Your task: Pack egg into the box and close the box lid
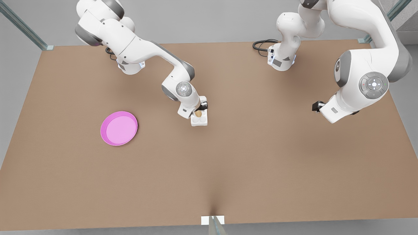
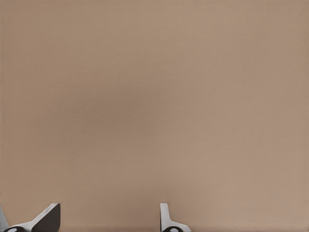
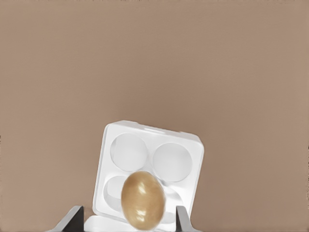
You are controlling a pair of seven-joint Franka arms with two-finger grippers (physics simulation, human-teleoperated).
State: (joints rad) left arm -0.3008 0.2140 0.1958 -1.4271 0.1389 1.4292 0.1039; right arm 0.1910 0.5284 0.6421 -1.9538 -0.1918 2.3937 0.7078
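my right pincer (image 3: 128,220), fingers apart around the egg (image 3: 142,200), sits right over the box (image 3: 149,164)'s lid-side cups; my left pincer (image 2: 108,220) waits open, far right.

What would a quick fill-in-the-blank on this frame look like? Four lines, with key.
1. The box has ___ round cups.
2. The egg is above the box, between the open fingers of the ___ gripper.
3. The round plate at the front view's left is ___ in colour.
4. The left gripper waits with open fingers over the bare ___, apart from the box.

Missing words: four; right; pink; table
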